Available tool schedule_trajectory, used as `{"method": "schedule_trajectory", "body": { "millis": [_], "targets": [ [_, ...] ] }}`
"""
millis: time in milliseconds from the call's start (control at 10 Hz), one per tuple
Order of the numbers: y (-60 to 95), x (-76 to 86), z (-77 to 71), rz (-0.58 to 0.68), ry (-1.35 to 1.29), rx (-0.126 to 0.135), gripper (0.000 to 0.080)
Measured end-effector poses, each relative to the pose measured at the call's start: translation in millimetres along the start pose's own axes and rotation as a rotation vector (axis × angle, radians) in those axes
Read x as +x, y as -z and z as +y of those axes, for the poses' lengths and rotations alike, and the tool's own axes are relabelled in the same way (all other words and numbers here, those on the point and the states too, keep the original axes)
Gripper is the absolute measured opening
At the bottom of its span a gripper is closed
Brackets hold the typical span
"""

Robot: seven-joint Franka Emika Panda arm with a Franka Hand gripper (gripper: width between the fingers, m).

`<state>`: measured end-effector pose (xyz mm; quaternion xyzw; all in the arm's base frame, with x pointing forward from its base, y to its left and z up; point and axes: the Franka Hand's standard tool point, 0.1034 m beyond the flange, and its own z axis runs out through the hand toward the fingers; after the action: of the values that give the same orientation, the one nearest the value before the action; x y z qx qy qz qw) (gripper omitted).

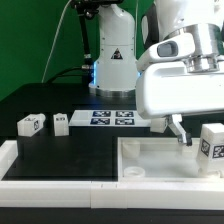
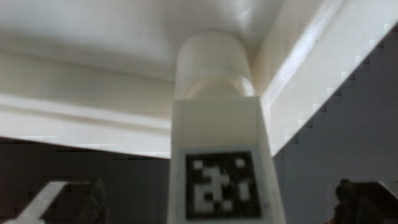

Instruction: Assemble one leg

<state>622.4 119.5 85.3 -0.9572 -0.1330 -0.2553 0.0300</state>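
Observation:
In the wrist view a white leg [image 2: 217, 110] with a black-and-white tag stands between my gripper's [image 2: 214, 205] two dark fingertips [image 2: 63, 203]. There is a wide gap on each side, so the gripper is open and does not touch the leg. In the exterior view the gripper [image 1: 188, 135] hangs over the large white tabletop piece [image 1: 150, 160], beside a tagged leg [image 1: 212, 143] at that view's right. Two more legs [image 1: 30, 123] [image 1: 61, 123] lie on the black table at that view's left. The tabletop's white wall [image 2: 89, 90] fills the wrist view behind the leg.
The marker board [image 1: 112, 118] lies at the back middle, in front of the arm's base [image 1: 113, 70]. A white rail [image 1: 50, 170] runs along the table's front edge at the exterior view's left.

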Motion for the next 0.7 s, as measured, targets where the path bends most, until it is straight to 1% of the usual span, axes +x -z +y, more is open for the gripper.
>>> {"method": "schedule_trajectory", "body": {
  "millis": [100,300,400,500,600,700],
  "targets": [
    [14.6,11.0,1.8,-0.004,0.005,0.0,0.0649],
    [14.6,8.4,-0.2,-0.032,0.006,0.007,0.0649],
    [14.5,7.0,-3.2,-0.084,0.007,0.019,0.0649],
    [15.4,2.5,-9.6,-0.215,-0.001,0.047,0.0649],
    [16.5,6.7,-11.8,-0.272,-0.001,0.06,0.0649],
    [15.4,-0.3,-14.6,-0.385,-0.019,0.07,0.0649]
  ]
}}
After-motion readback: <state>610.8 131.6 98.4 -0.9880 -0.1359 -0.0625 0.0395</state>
